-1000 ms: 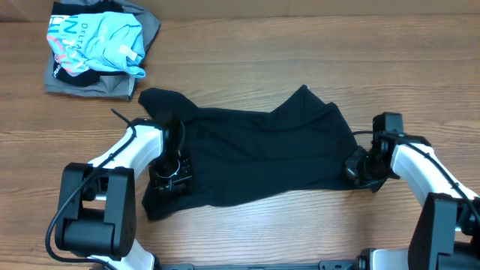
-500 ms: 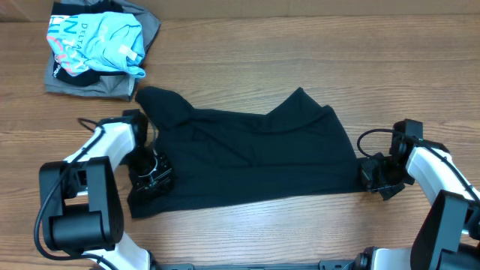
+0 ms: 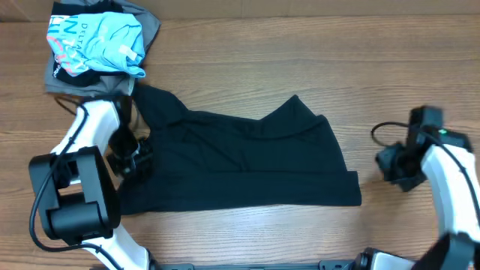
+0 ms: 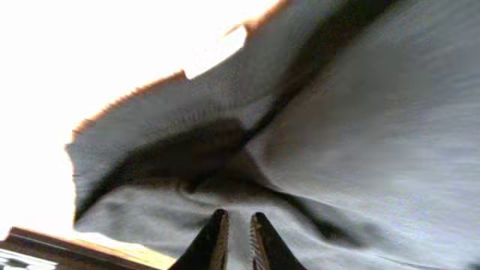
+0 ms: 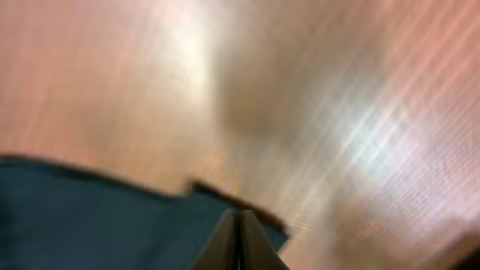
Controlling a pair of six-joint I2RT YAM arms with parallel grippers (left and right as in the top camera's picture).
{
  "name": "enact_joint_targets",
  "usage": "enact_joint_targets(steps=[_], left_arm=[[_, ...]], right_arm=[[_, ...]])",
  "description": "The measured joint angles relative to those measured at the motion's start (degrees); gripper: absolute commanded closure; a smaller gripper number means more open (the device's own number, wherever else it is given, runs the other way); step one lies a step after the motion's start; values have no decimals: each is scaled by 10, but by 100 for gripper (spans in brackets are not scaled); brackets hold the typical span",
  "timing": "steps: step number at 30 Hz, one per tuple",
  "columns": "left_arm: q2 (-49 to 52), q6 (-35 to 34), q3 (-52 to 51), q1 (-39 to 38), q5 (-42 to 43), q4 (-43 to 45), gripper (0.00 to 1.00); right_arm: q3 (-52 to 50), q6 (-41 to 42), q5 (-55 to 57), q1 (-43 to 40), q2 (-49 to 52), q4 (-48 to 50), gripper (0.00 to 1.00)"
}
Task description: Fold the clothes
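Observation:
The black T-shirt (image 3: 240,161) lies spread across the middle of the table, with its right bottom corner near the right arm. My left gripper (image 3: 129,156) is at the shirt's left edge. In the left wrist view the left gripper (image 4: 238,217) has its jaws nearly together with the shirt's fabric (image 4: 360,135) between and around them, and creases run to the tips. My right gripper (image 3: 388,162) is off the shirt, over bare wood to its right. In the right wrist view the right gripper (image 5: 238,216) is shut and empty, with the shirt's corner (image 5: 112,217) below it.
A light-blue printed shirt (image 3: 97,41) lies on a grey folded garment (image 3: 75,81) at the back left, close to the T-shirt's upper left corner. Bare wooden table (image 3: 300,60) lies behind the shirt and to its right.
My left gripper moved left and back, dragging the shirt's left side with it, and the shirt is stretched flatter. My right gripper moved right, off the shirt's right edge.

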Motion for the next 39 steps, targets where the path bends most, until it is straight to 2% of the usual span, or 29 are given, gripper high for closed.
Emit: enact_joint_targets(steps=[1,3,4,5,7,15,19,25,36,39], left_arm=[[-2,0,33,0,-8,-13,76],[-11,0,64,0,-12,-29,63],[-17,0,76,-1,-12,-31,17],[-29,7,94,-4,-10,-29,0],[-45,17,114,-14,4,-13,0],[-55,21,131,-60,85,105,0],[-31,0,131,-59,115,124,0],[15,-37,131,-59,138,135,0],[63,-112,131,-59,151,191,0],[73,-125,131,-59,156,222,8]], right_arm=[[29,-11,-2,0,-19,-4,66],[76,-42,-30,0,-38,-7,45],[92,-53,-44,0,-42,-5,28],[116,-70,-68,1,-46,7,22],[134,-93,-103,9,-49,42,16],[135,-109,-161,89,-6,102,9],[135,-112,-170,126,53,109,8],[135,-113,-173,139,120,105,7],[135,-114,-173,139,128,107,6],[135,-115,-173,139,128,107,5]])
